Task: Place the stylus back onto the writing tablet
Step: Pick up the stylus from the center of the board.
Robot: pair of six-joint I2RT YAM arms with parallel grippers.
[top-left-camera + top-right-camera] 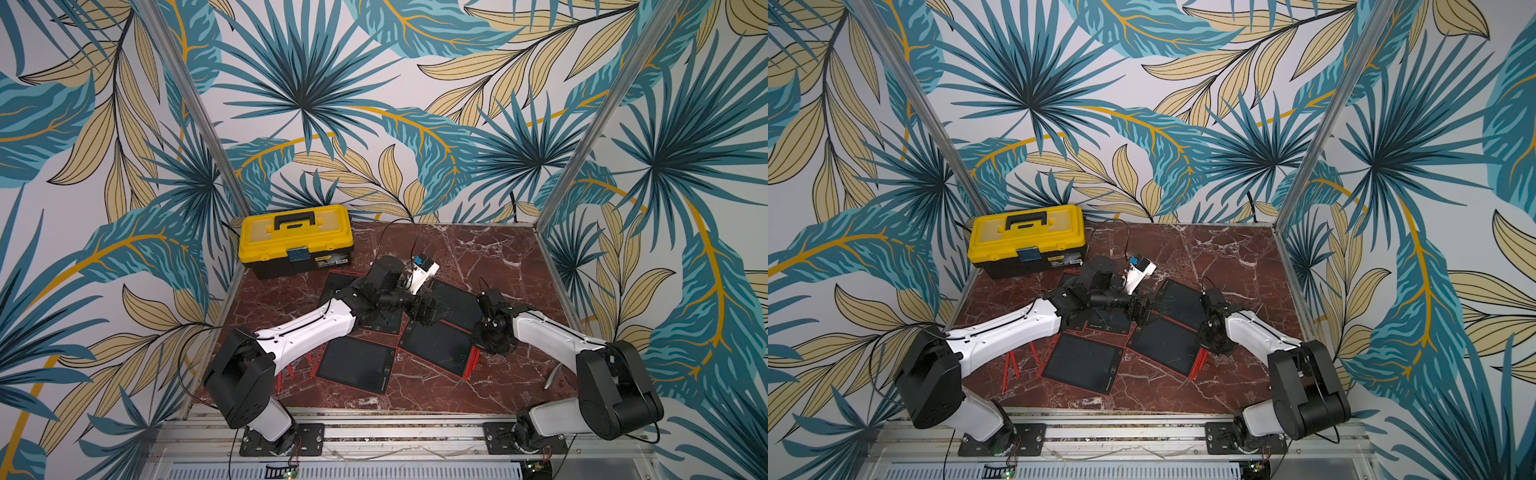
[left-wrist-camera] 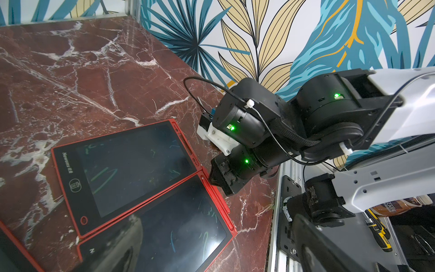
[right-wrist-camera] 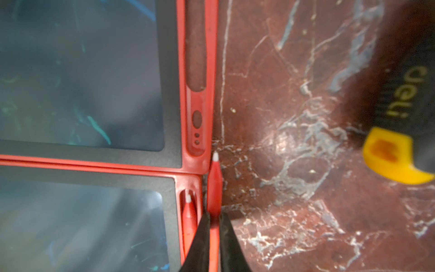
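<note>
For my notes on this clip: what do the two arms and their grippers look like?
The left arm and right arm have white link shells between bulky black joint housings, with thin black cables running along them. Green lights glow on the right arm's wrist joints. Its fingers are black, tapering to narrow tips.

A: What closes the space in?
B: Walls point(image 1: 374, 83) on three sides, papered with large teal and tan palm leaves on white. An aluminium post point(image 1: 197, 104) rises at each back corner.
A: And the surface below?
B: A dark red marble tabletop point(image 1: 478, 257) with white veins. A yellow toolbox point(image 1: 296, 239) with a black handle stands in its far left corner, and a grooved metal rail point(image 1: 399, 432) runs along the near edge.
A: The light?
B: Even and soft, with pale glare on the marble.
</note>
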